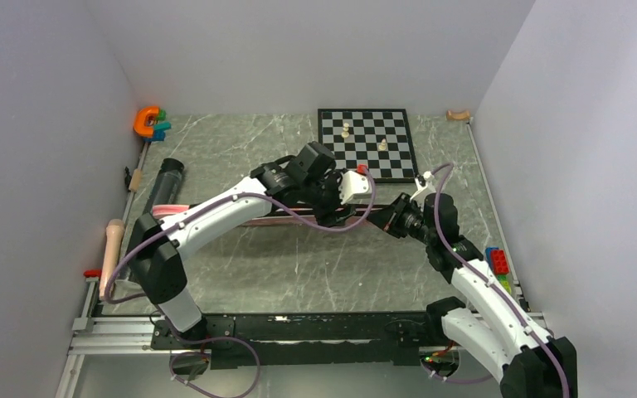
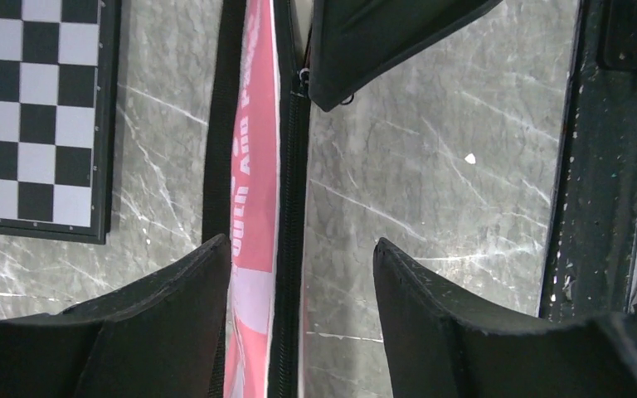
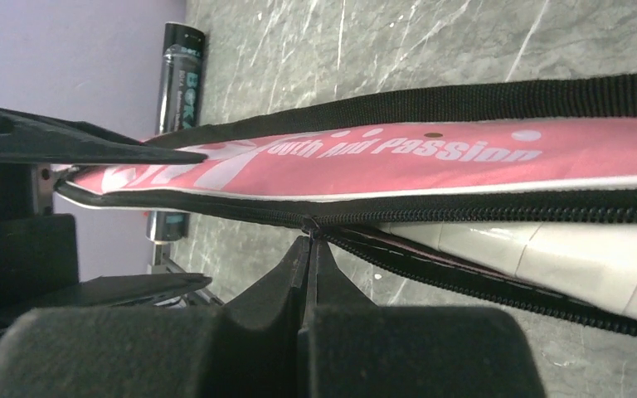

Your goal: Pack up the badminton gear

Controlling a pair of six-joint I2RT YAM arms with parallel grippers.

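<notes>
My left jaws stand wide, straddling the pink bag on the tabletop. My right jaws are pressed shut, tips touching its zipper.

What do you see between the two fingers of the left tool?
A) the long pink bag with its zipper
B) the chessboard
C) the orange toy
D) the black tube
A: in the left wrist view the pink bag and its black zipper run straight through the gap of the open left tool.
</notes>
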